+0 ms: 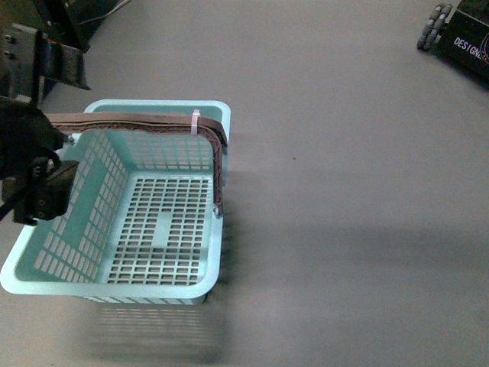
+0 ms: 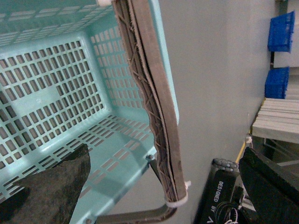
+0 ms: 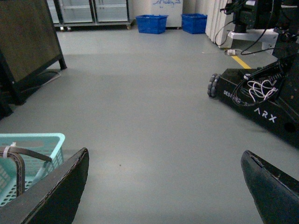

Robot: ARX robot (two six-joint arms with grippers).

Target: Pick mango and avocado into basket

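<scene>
Basket (image 1: pixel 114 287) upright on grey floor (image 1: pixel 344 191), brown handle (image 1: pixel 137 121) raised across it, white zip tie (image 1: pixel 195 122) near the bend. Left hand (image 2: pixel 166 154) spread wide, grasping nothing, handle running between its two fingers; dark and blurred from the front, seemingly over the left rim. Right hand (image 3: pixel 164 154) likewise released, low over floor near the basket's corner.

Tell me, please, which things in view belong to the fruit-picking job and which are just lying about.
Job in hand:
- basket, no fruit visible in it
- brown handle of the basket
No mango or avocado is in view.

Lying about:
- blue crates
- black ARX robot base
- brown-panelled stand
</scene>
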